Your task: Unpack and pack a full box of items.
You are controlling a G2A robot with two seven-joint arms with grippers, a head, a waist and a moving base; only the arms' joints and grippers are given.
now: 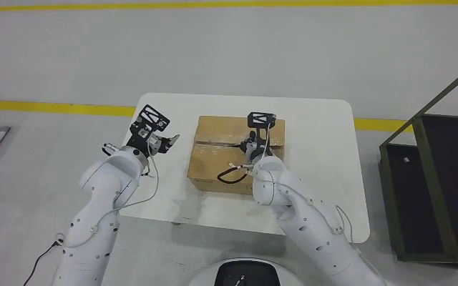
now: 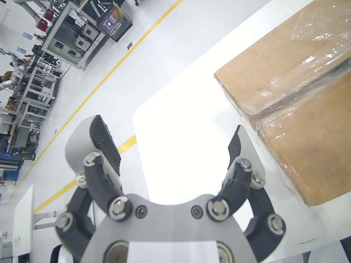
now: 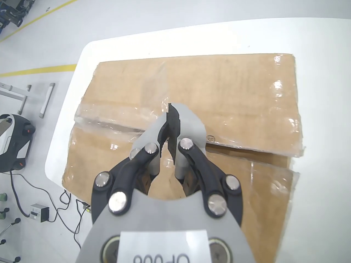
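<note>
Cardboard box (image 1: 215, 136): flaps shut, clear-taped along seam, sat mid white table (image 1: 315, 143). R gripper (image 3: 172, 119): fingers pressed together, nothing betw. them, tips over box's top-centre seam; contact unclear. L gripper (image 2: 170, 138): fingers spread apart, empty, above bare table just beside box's left side.

The taped cardboard box (image 1: 215, 132) blocks the centre of the surface (image 1: 322, 143); passage lies at frame right and along the upper edge.

Robotics lab: equipment racks (image 2: 71, 29), yellow floor lines (image 2: 109, 76).
</note>
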